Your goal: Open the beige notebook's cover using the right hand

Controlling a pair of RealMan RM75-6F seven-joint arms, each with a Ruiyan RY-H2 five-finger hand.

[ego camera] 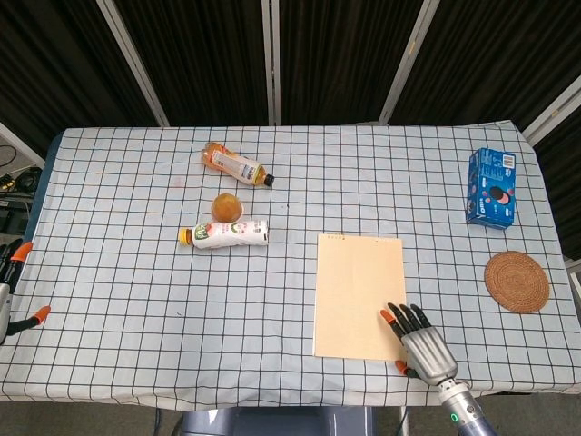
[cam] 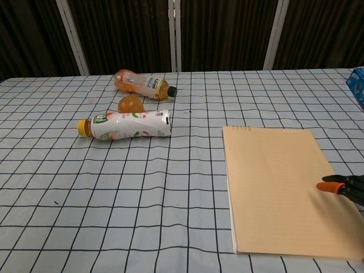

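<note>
The beige notebook (ego camera: 358,295) lies flat and closed on the checked tablecloth, spiral binding at its far edge; the chest view shows the notebook (cam: 278,185) at the right. My right hand (ego camera: 419,341) lies over the notebook's near right corner with its fingers stretched out side by side, and its orange fingertips (cam: 328,186) rest on the cover near the right edge. It holds nothing. My left hand (ego camera: 9,292) shows only as orange-tipped fingers at the left edge of the head view, over the table's left edge and far from the notebook.
A white bottle (ego camera: 225,233), an orange ball (ego camera: 228,206) and an orange-drink bottle (ego camera: 235,165) lie at the centre left. A blue box (ego camera: 491,187) and a round woven coaster (ego camera: 516,282) sit at the right. The table's front edge runs just behind my right hand.
</note>
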